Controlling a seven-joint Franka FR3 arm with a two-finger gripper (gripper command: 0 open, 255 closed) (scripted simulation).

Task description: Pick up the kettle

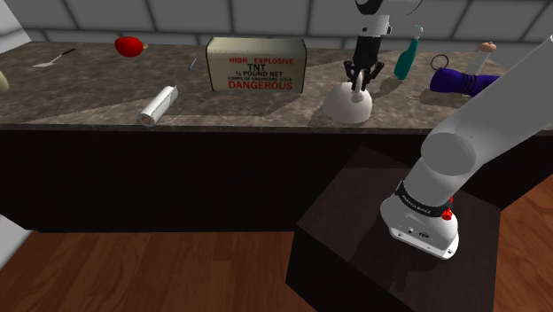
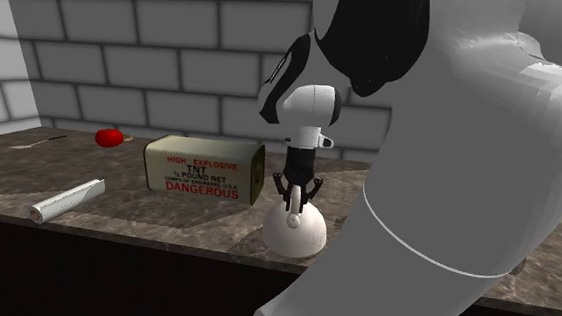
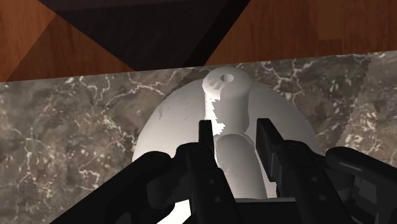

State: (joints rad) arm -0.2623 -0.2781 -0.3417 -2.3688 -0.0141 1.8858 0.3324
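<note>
The kettle (image 1: pixel 347 106) is a white dome-shaped vessel standing on the dark marble counter (image 1: pixel 80 93), near its front edge and to the shoulder view's right of a TNT box. My black gripper (image 1: pixel 359 82) comes straight down onto its top. In the wrist view, the gripper (image 3: pixel 235 135) has its fingers (image 3: pixel 207 137) pressed against either side of the kettle's white handle (image 3: pixel 234 156), with the spout (image 3: pixel 224 86) just beyond. From the second exterior view, the gripper (image 2: pixel 294 205) sits on the kettle's (image 2: pixel 294 238) crown. The kettle rests on the counter.
A cream TNT box (image 1: pixel 256 65) stands beside the kettle. A grey cylinder (image 1: pixel 158 105) lies near the counter's front edge and a red object (image 1: pixel 129 46) at the back. A teal bottle (image 1: pixel 406 60) and a purple object (image 1: pixel 461 82) lie beyond the kettle.
</note>
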